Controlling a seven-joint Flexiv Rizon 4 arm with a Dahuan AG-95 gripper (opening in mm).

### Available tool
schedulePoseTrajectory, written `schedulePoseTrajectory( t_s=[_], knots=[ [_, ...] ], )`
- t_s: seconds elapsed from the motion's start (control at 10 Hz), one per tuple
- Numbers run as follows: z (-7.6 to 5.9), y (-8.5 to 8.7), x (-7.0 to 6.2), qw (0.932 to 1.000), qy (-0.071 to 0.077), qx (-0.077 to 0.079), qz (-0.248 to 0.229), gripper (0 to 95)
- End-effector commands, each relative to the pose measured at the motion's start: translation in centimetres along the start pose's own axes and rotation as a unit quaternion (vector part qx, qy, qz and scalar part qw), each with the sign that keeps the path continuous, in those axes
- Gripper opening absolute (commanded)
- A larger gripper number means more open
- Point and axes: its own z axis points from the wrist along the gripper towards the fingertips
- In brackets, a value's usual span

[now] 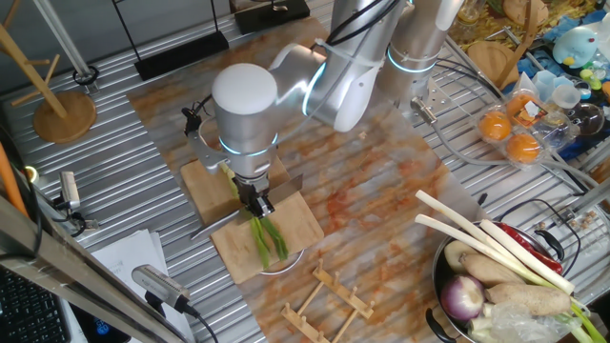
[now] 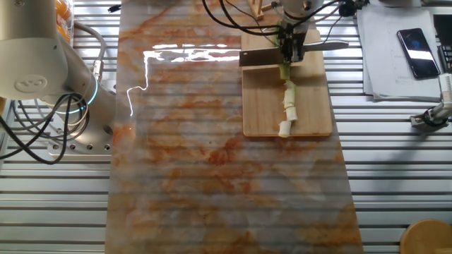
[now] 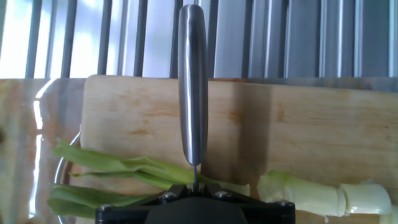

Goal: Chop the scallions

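One fixed view: one scallion (image 1: 268, 237) lying on one cutting board (image 1: 307, 225), the arm standing vertically over it; gripper (image 1: 258, 202) clamping one knife (image 1: 217, 225); one pot (image 1: 456, 324) of vegetables sitting well apart. Other fixed view: three cut white bits (image 2: 287, 113) lying in line. Hand view: knife handle (image 3: 192, 87) pointing away, crossing the scallion.

no readable text, labels, brands, numbers or signs in any view

Scallions (image 3: 186, 177) green leaves, pale white base; knife (image 3: 192, 87) silver; cutting board (image 2: 311, 106) light wood.
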Motion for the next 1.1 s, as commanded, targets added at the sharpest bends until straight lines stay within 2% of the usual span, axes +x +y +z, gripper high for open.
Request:
schedulePoseTrajectory(
  t_s=[0.1,0.6,0.8,1.1],
  knots=[
    [0.6,0.0,0.3,1.0000,0.008,0.002,0.000,0.0],
    [1.2,-0.1,1.4,1.0000,0.009,-0.001,-0.002,0.0],
    [1.3,-0.1,1.5,0.9999,0.016,-0.004,0.002,0.0],
    [1.9,-0.1,2.3,0.9998,0.017,0.005,-0.003,0.0]
  ],
)
